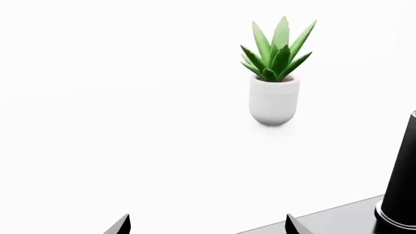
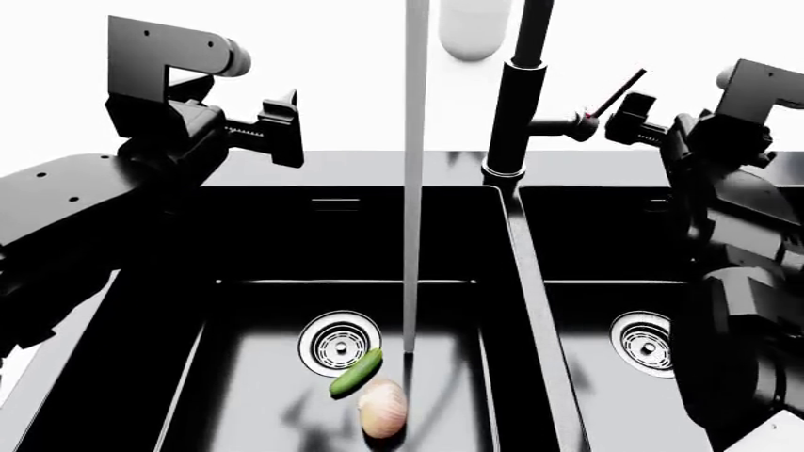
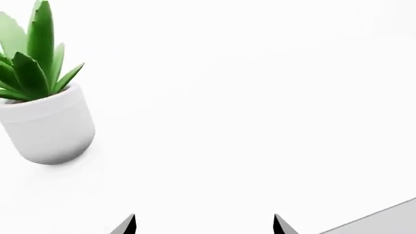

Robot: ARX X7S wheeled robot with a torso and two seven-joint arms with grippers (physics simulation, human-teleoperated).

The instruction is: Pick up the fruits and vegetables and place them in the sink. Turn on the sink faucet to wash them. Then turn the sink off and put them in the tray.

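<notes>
The small green cucumber (image 2: pixel 357 373) and the round tan-pink onion (image 2: pixel 383 408) lie side by side in the left basin of the black sink (image 2: pixel 534 311), beside its steel drain (image 2: pixel 337 344). A white stream of water (image 2: pixel 413 188) falls into that basin. The black faucet (image 2: pixel 518 104) stands behind the divider, and its base also shows in the left wrist view (image 1: pixel 402 185). Its thin lever (image 2: pixel 616 94) points up to the right. My right gripper (image 2: pixel 628 115) is open and empty right beside the lever. My left gripper (image 2: pixel 286 127) is open and empty above the sink's back left. The tray is out of view.
A white pot with a green spiky plant (image 2: pixel 475 28) stands on the white counter behind the faucet; it also shows in the left wrist view (image 1: pixel 274 100) and the right wrist view (image 3: pixel 48 129). The right basin has its own drain (image 2: pixel 647 341).
</notes>
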